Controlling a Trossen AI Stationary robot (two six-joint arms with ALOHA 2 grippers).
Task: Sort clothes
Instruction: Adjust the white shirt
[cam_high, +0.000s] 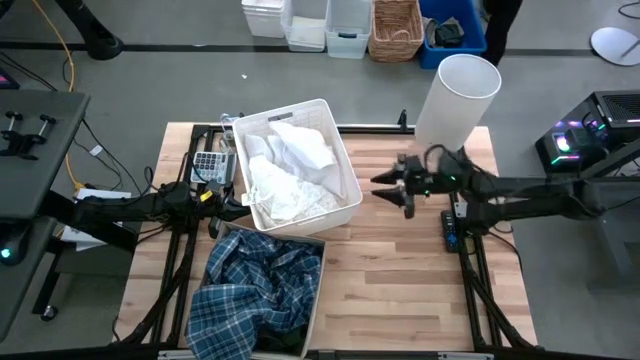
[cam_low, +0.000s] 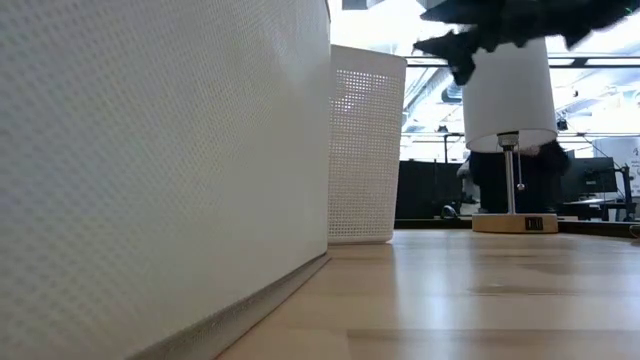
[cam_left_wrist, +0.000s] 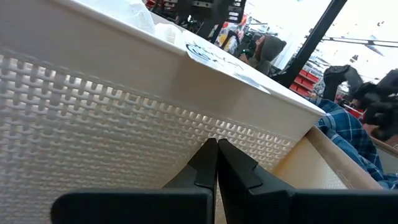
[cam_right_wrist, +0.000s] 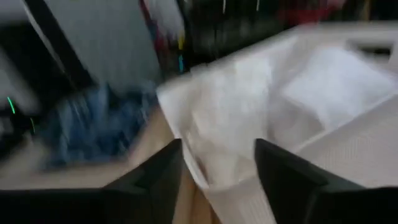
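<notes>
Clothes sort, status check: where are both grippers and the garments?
Left gripper shut, empty, against the bin. Right gripper open, empty, beside the bin. White clothes in the bin, plaid shirt in the box. Lamp behind right arm.

Grey floor (cam_high: 120, 80); wicker basket (cam_high: 396, 30) and, seemingly, white storage bins (cam_high: 305, 22) behind.

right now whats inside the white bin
White garments are piled loosely in the white bin, filling most of it. Whatever lies beneath them is covered. The plaid shirt sits in the cardboard box beside it, not in the bin.
</notes>
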